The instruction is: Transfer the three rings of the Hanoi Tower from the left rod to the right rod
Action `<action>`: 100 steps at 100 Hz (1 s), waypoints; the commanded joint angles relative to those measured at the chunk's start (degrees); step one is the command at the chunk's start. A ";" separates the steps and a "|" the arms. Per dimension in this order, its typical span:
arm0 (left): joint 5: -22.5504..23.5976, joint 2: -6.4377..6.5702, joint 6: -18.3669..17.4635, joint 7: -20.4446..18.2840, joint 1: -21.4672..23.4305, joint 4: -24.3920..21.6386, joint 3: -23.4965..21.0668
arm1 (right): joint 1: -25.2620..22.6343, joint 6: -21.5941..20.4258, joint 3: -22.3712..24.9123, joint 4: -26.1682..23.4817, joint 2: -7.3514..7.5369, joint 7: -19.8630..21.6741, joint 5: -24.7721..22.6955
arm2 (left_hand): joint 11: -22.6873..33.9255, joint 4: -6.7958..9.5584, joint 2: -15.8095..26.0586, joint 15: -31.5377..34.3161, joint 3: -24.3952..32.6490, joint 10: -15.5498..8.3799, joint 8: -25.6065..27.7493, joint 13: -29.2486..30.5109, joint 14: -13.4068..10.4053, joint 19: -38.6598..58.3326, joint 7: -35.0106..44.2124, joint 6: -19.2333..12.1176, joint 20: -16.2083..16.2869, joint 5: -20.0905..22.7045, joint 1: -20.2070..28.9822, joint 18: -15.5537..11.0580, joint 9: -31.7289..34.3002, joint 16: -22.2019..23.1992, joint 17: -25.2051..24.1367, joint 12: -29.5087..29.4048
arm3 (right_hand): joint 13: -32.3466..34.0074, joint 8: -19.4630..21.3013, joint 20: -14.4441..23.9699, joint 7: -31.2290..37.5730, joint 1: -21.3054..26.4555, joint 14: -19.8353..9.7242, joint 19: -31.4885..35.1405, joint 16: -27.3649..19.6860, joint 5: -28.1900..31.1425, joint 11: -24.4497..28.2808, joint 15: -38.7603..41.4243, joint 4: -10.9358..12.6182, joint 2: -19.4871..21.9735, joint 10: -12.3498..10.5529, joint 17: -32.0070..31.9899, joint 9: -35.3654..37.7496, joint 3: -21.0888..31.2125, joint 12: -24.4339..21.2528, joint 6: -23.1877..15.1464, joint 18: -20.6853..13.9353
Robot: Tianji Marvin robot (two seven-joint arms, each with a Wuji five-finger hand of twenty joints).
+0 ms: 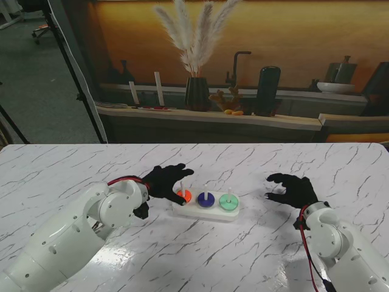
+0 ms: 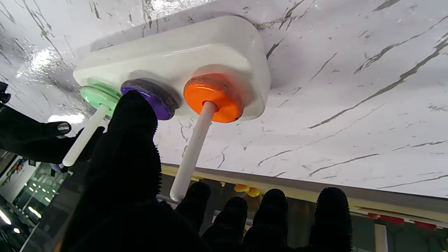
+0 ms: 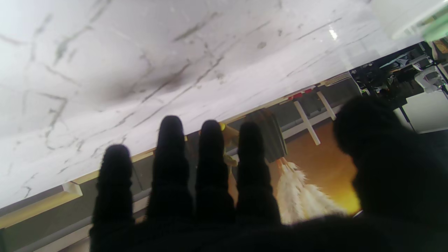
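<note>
White Hanoi Tower base point(image 1: 206, 210) lying near the middle of the marbled surface point(image 1: 73, 167), three thin white rods upright on it. One ring per rod: orange ring point(image 1: 184, 196) on the left rod point(image 1: 182, 187), purple ring point(image 1: 206, 200) on the middle rod point(image 1: 206, 189), green ring point(image 1: 229, 202) on the right rod point(image 1: 230, 191). Each ring seated flat at the foot of its rod, against the base.

Left hand point(image 1: 165, 180) in a black glove, reaching in from the left, fingers spread around the left rod just over the orange ring. From the left wrist view: rod point(image 2: 193, 150) rising between the thumb and the four fingers point(image 2: 229, 213), none of them pressed on it, the orange ring point(image 2: 212, 96) untouched; hand unclenched and carrying nothing.

Right hand point(image 1: 290, 190), also gloved, well apart from the base on its right side, hovering over bare marble. Fingers loosely curled yet separated, thumb held away from them, nothing in the grasp. From the right wrist view: four fingers point(image 3: 210, 164) side by side with gaps between, a pale green edge barely visible at the corner.
</note>
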 commanded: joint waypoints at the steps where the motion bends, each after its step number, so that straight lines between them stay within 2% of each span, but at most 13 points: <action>1: 0.14 -0.10 -2.00 -1.32 -1.37 -0.96 0.35 | -0.42 -0.19 -0.11 -0.37 -0.36 0.09 -0.07 | -0.10 -0.33 -0.22 -0.65 -0.97 0.81 -0.95 -0.72 1.00 -1.88 0.13 1.35 0.76 -0.10 -0.38 2.93 -1.97 -0.73 0.08 0.25 | 0.47 0.92 0.41 0.15 -0.13 -1.24 1.40 0.46 1.26 0.92 0.77 2.03 -0.46 0.02 -0.85 1.05 0.69 0.33 0.29 5.82; 34: -1.43 -0.35 -3.14 -1.95 -5.23 -1.13 4.40 | -0.15 -0.01 -0.48 -0.20 -0.46 -0.09 0.20 | -0.02 -0.38 -0.15 -0.65 -1.53 0.60 -0.31 -0.52 0.84 -1.89 1.04 1.33 1.39 1.04 -0.53 3.04 -1.49 -0.78 0.05 0.84 | 0.50 0.93 0.41 0.17 -0.13 -1.31 1.40 0.47 1.29 0.91 0.80 2.03 -0.49 0.11 -0.84 1.05 0.65 0.33 0.31 5.81; 79: -3.19 -2.02 -4.26 3.47 -9.53 5.16 12.14 | -0.76 0.87 0.45 -0.43 -0.53 -0.54 0.07 | 0.54 -0.18 -1.36 -0.07 -1.31 -0.42 1.10 0.65 -0.04 -1.18 2.40 0.73 2.17 2.48 -0.64 2.24 0.74 -0.47 0.52 1.59 | 0.49 0.93 0.42 0.20 -0.09 -1.32 1.44 0.48 1.31 0.97 0.84 2.03 -0.58 0.06 -0.80 1.10 0.75 0.34 0.40 5.77; 100: -3.99 -2.20 -4.12 3.04 -11.26 6.23 14.72 | -0.82 1.00 0.45 -0.48 -0.56 -0.48 0.25 | 0.40 -0.22 -1.38 -0.14 -1.00 -0.41 1.93 0.52 -0.12 -0.82 2.86 0.87 2.40 2.66 -0.90 1.99 0.72 -0.38 0.25 1.80 | 0.52 0.92 0.42 0.19 -0.06 -1.31 1.43 0.48 1.26 0.98 0.87 2.04 -0.47 0.10 -0.83 1.08 0.80 0.35 0.38 5.78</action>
